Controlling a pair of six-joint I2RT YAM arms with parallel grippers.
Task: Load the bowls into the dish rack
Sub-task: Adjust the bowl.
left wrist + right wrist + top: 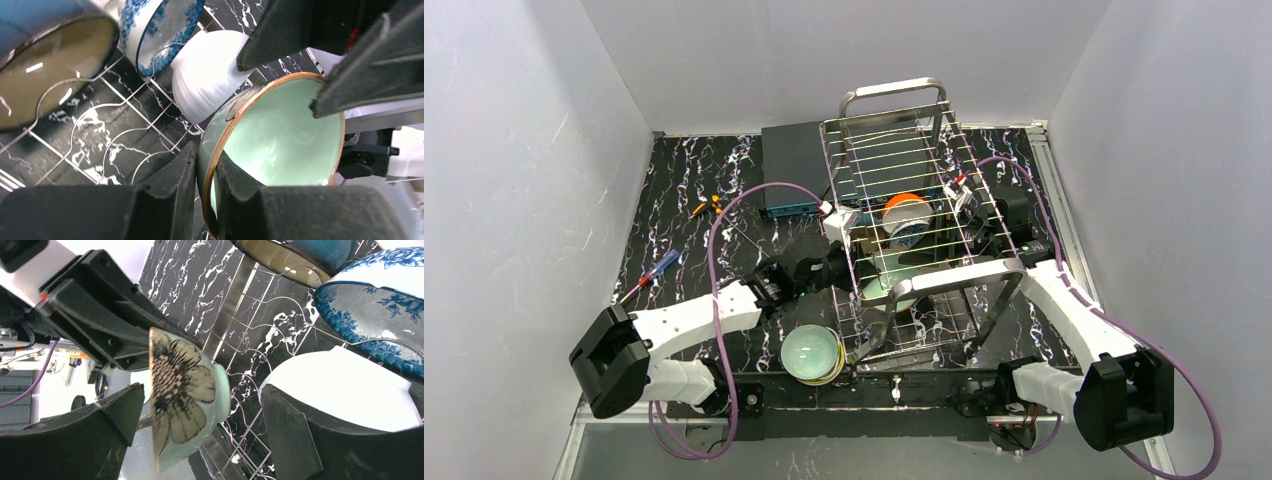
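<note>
Left wrist: left jaws pinch glossy round green bowl (280, 140) — right jaws spread.

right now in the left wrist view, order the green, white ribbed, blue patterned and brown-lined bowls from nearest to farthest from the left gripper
1. pale green bowl: rim in the left gripper jaws.
2. white ribbed bowl: just behind it.
3. blue-patterned bowl, top centre, and brown-lined bowl, top left: too close to call.
</note>
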